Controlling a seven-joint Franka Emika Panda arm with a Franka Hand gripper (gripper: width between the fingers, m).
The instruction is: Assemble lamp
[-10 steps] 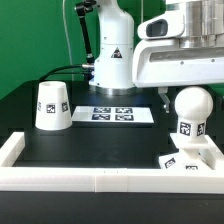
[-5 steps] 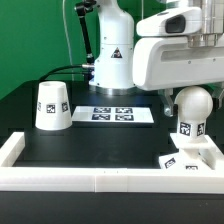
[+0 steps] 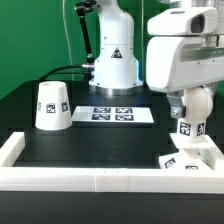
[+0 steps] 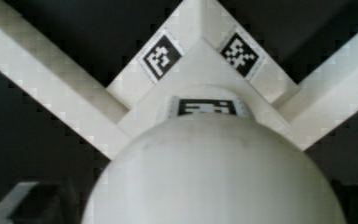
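Note:
The bulb (image 3: 194,108) stands upright on the square base (image 3: 192,156), which lies in the corner of the white frame at the exterior view's right. My gripper (image 3: 184,97) is over the bulb's ball and covers its top. A dark finger shows beside the ball, and the jaws stand open. In the wrist view the ball (image 4: 208,170) fills the near field, with the stem tag and the tagged base (image 4: 197,55) beyond it. My fingers show at the lower left and right there. The shade (image 3: 52,105) stands alone at the exterior view's left.
The marker board (image 3: 120,115) lies flat at the middle back. A white frame wall (image 3: 90,179) runs along the front and turns up both sides. The robot's white pedestal (image 3: 115,60) stands behind the board.
My gripper has turned and still sits over the bulb, covering its top. The bulb, base and shade have not moved.

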